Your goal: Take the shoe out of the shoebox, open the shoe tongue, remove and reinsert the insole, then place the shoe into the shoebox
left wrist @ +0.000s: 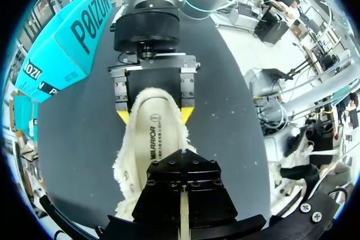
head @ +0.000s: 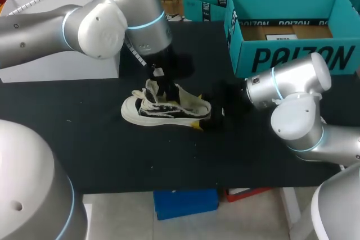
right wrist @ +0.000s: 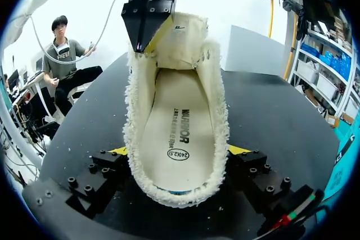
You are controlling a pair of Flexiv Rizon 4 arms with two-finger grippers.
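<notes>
Right tool (left wrist: 154, 115) clamps the heel of the shoe (head: 166, 109) on the table (head: 101, 150); left tool (right wrist: 147, 36) pinches the tongue (right wrist: 183, 40). It seems best to pull the tongue gently forward, so the insole (right wrist: 179, 133) is exposed.

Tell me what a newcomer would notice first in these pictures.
First, the cream-and-black shoe in the middle of the black table, its heel clamped from both sides by the right gripper. The left gripper pinches the tongue and holds it up, baring the insole inside. At the table's far right stands the open teal shoebox.
</notes>
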